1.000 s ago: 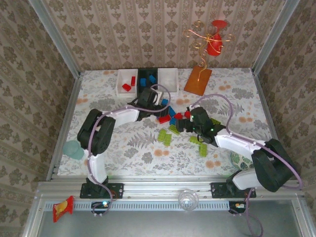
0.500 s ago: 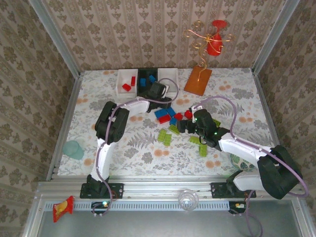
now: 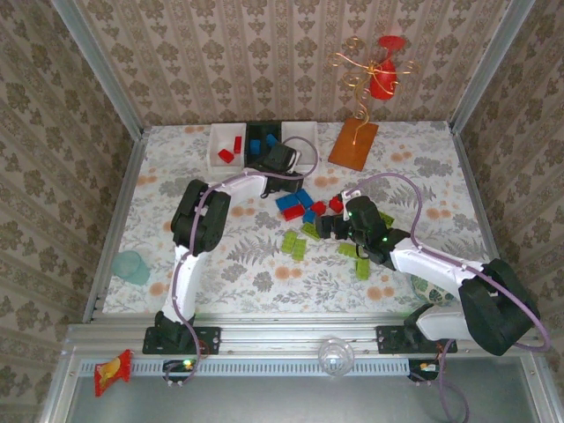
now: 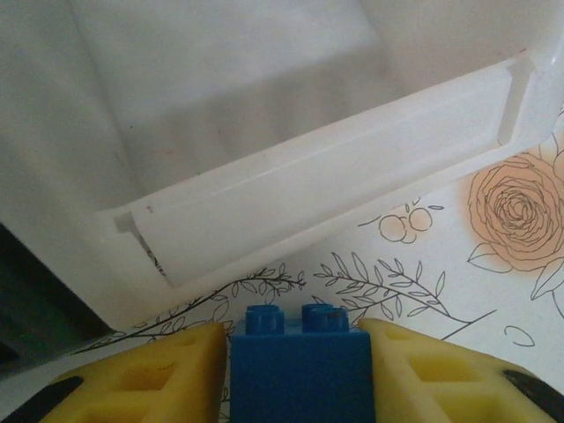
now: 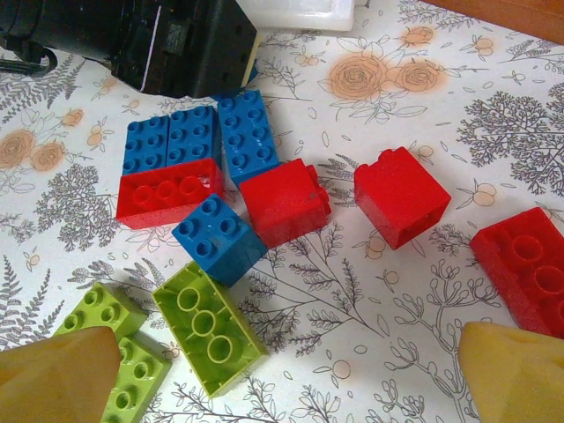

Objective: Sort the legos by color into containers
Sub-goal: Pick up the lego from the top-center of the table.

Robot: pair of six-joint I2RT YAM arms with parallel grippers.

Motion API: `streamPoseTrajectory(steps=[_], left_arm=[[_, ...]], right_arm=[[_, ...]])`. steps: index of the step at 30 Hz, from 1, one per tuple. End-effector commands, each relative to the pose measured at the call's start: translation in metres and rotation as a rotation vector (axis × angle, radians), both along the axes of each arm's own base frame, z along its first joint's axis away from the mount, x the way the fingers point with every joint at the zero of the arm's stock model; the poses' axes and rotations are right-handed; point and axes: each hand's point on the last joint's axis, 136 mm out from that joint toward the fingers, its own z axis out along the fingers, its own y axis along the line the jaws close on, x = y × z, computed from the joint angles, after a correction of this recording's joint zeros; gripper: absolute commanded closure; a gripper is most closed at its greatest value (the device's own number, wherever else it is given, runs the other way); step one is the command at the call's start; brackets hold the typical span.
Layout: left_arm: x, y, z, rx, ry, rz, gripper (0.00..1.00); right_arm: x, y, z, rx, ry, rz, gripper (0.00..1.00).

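Note:
My left gripper (image 4: 298,345) is shut on a blue lego (image 4: 300,374), studs forward, just above the cloth in front of the near rim of a white container (image 4: 291,203). From above, the left gripper (image 3: 284,162) sits between the black container (image 3: 262,132), which holds blue legos, and the right white container (image 3: 302,144). The left white container (image 3: 218,145) holds red legos. My right gripper (image 5: 286,383) is open over the loose pile: a small blue lego (image 5: 218,239), red legos (image 5: 285,201), a lime lego (image 5: 210,328) lying upside down. In the top view the right gripper (image 3: 328,225) is beside that pile (image 3: 295,204).
An orange flat board (image 3: 352,143) with a gold wire stand and red ornament (image 3: 384,72) stands at the back right. A teal cup (image 3: 130,266) sits at the left table edge. More lime legos (image 3: 293,244) lie mid-table. Metal frame rails border the table.
The left gripper has shut on a blue lego where it lay, between the pile and the containers. The right gripper has shifted slightly and stays open.

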Motion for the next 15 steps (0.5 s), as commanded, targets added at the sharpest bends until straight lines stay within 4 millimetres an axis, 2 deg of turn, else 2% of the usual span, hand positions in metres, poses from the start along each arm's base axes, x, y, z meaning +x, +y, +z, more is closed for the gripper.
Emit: streamPoseTrajectory(steps=[1,4,6,9,12,13,15], left_arm=[[0.003,0.007,-0.005,0.038,0.004,-0.005,0.59],[0.002,0.012,0.001,0.045,-0.002,0.001,0.65],[0.001,0.017,0.013,0.031,-0.019,0.008,0.68],[-0.004,0.028,0.054,-0.005,-0.091,0.024,0.70],[-0.008,0.052,0.102,-0.047,-0.203,0.071,0.70],[-0.006,0.061,0.114,-0.067,-0.241,0.090,0.70],[0.000,0.077,0.128,-0.089,-0.287,0.127,0.71]], right_arm=[[-0.001,0.001,0.001,0.020,-0.003,-0.003,0.00],[-0.001,0.000,0.002,0.024,-0.006,-0.006,0.00],[-0.002,-0.001,0.002,0.022,-0.008,-0.008,0.00],[-0.001,0.000,0.003,0.022,-0.010,-0.008,0.00],[0.001,0.001,0.005,0.026,-0.015,-0.007,0.00],[0.002,0.002,0.005,0.028,-0.016,-0.005,0.00],[0.004,0.005,0.005,0.034,-0.015,0.001,0.00]])
